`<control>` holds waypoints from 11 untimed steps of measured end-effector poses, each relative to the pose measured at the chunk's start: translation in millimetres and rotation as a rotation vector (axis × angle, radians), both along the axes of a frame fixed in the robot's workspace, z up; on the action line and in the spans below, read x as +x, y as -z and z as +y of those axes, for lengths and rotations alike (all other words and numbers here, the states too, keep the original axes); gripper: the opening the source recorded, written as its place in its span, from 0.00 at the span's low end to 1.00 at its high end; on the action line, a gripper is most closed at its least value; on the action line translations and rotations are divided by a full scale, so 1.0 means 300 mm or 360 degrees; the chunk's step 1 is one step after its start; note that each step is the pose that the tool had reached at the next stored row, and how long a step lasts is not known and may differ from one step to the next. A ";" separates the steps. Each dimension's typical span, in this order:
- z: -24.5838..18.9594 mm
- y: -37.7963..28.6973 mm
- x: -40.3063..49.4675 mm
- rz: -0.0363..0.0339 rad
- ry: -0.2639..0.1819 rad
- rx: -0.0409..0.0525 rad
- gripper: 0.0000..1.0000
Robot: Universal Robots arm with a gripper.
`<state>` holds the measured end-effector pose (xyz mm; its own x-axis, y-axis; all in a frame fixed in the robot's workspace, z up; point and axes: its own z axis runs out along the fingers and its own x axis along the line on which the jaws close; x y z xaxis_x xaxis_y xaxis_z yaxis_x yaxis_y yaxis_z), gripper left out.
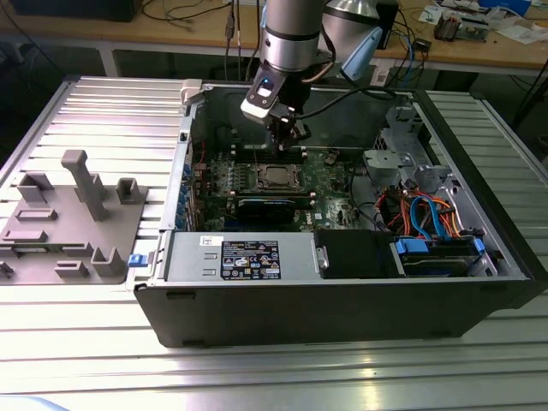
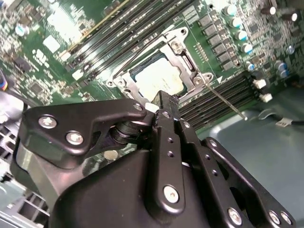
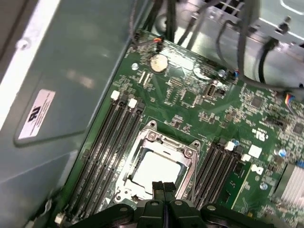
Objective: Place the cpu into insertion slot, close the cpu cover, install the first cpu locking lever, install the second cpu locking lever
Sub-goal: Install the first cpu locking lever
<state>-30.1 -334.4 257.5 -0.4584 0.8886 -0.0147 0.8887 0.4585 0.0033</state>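
Observation:
The pale silvery cpu [image 1: 276,176] [image 2: 156,78] [image 3: 156,170] lies flat in the insertion slot [image 1: 275,181] on the green motherboard. The cpu cover [image 2: 184,53] [image 3: 165,141], a metal frame, lies down around the chip. A thin locking lever [image 2: 226,100] sticks out sideways from one corner of the socket, over the memory slots. My gripper [image 1: 288,137] [image 2: 164,100] [image 3: 164,186] hangs just above the socket's edge, fingers pressed together with nothing between them.
The open computer case [image 1: 342,300] lies on a ribbed metal table. Its walls, memory slots [image 3: 111,142], a black heatsink [image 1: 272,208], cables [image 1: 428,214] and the drive bay surround the socket. A grey fixture tray [image 1: 68,214] sits at the exterior view's left.

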 end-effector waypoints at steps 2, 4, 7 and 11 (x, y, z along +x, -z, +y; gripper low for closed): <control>0.000 0.000 0.000 0.0000 -0.0077 0.0000 0.11; 0.000 0.000 0.000 0.0000 -0.0136 0.0000 0.11; 0.000 0.000 0.000 0.0000 -0.0223 0.0000 0.11; 0.000 0.000 0.000 0.0000 -0.0361 0.0000 0.11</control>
<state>-30.1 -334.4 257.4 -0.6464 0.7629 -0.0147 0.7629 0.6465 0.0033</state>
